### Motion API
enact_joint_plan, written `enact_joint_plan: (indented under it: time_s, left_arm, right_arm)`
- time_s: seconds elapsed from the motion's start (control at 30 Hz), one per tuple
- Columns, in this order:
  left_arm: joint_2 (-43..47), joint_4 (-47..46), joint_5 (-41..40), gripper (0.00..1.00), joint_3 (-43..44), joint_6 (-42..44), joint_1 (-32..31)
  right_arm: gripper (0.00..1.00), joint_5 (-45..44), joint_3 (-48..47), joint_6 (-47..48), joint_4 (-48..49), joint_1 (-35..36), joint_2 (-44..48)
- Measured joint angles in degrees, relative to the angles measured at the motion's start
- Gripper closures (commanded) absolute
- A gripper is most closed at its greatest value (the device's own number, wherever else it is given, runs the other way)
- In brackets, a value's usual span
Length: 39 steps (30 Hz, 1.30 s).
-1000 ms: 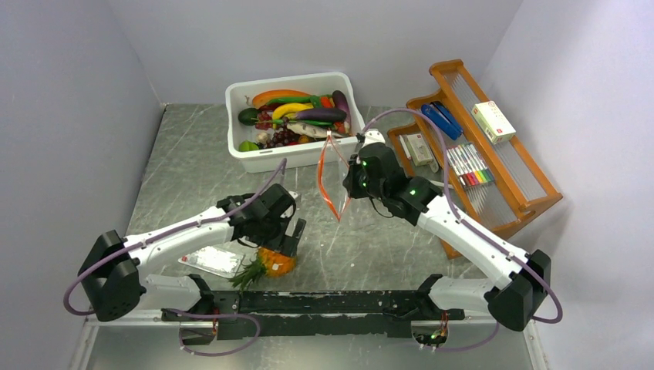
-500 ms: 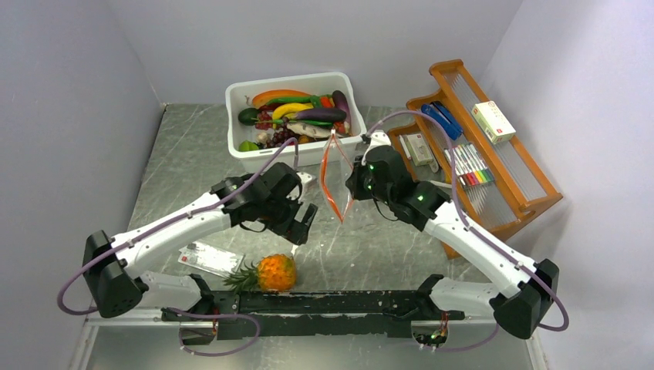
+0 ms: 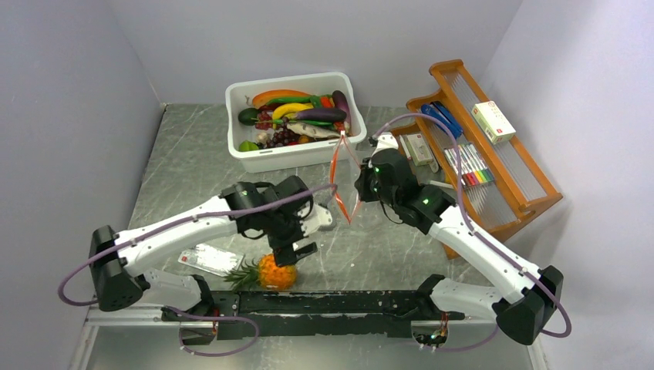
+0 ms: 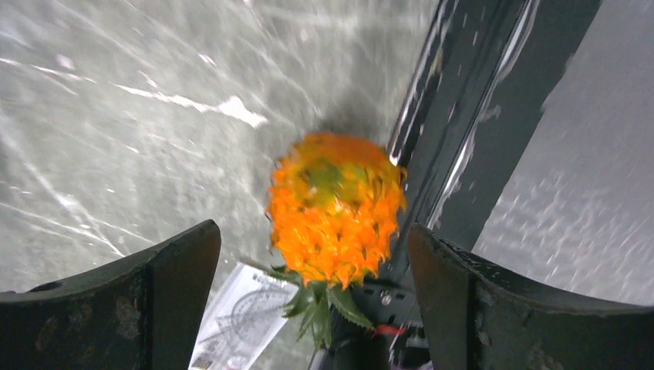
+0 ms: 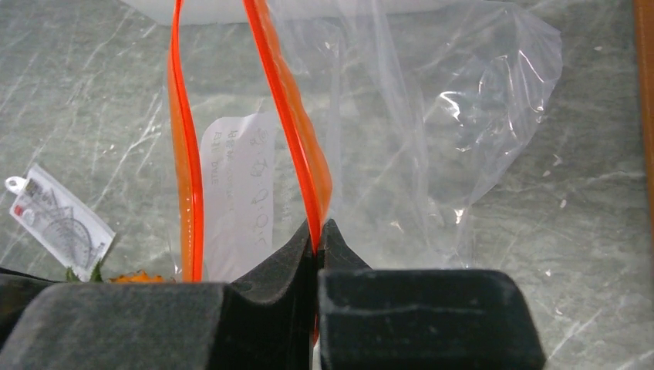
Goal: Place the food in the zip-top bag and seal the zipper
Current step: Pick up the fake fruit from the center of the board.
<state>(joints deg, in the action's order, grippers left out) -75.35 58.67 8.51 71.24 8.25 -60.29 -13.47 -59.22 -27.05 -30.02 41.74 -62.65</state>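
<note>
Left gripper (image 4: pixel 310 231): jaws spread wide, nothing held, hanging over the pineapple (image 4: pixel 335 208) with one finger either side and neither touching. The fruit lies on its side at the table's near edge, against the black base rail (image 3: pixel 347 302), crown toward the white card (image 5: pixel 58 220). Risk: the body is round and knobbly, so an off-centre squeeze could roll it along the rail or squirt it out. The finger on the rail side has little room and may strike the rail. The crown or the card could get pinched along with it. Right gripper (image 5: pixel 318 231): clamped on the zipper (image 5: pixel 289 116), holding the zip-top bag (image 5: pixel 432 123) up mid-table near the tub (image 3: pixel 289 150) of food. The mouth gapes as a narrow loop, gripped at one spot, so a wide fruit may push the floppy film aside rather than enter. Writing: the card's protractor print is recognisable. The handwriting on the bag's label (image 5: pixel 243 185) is unreadable.
</note>
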Motion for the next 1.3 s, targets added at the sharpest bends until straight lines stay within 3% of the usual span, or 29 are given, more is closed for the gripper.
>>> enact_joint_plan:
  time_s: [0.27,0.4,0.7,0.97,1.3]
  left_arm:
    - [-7.6,1.4,2.7,0.05,-9.9,11.3,-0.7]
    - [-7.1,-0.7,4.3,0.00,-10.2,13.8,-0.8]
    - [-5.9,-5.5,6.6,0.01,-17.0,16.2,-0.9]
    - [-5.9,-6.1,7.3,0.31,-17.6,17.3,-0.9]
    - [-1.0,-6.3,7.4,0.53,-14.1,17.0,-0.9]
  right_arm:
    - [1.00,-1.0,-0.1,0.8,-2.6,-3.0,1.4]
    - [1.00,-1.1,-0.1,1.2,-2.9,-4.0,3.0]
    - [1.00,-0.9,-0.1,2.1,-2.8,-4.5,3.5]
    - [1.00,0.0,-0.1,2.5,-2.4,-4.5,3.7]
    - [1.00,2.2,1.5,2.3,-1.2,-4.6,3.7]
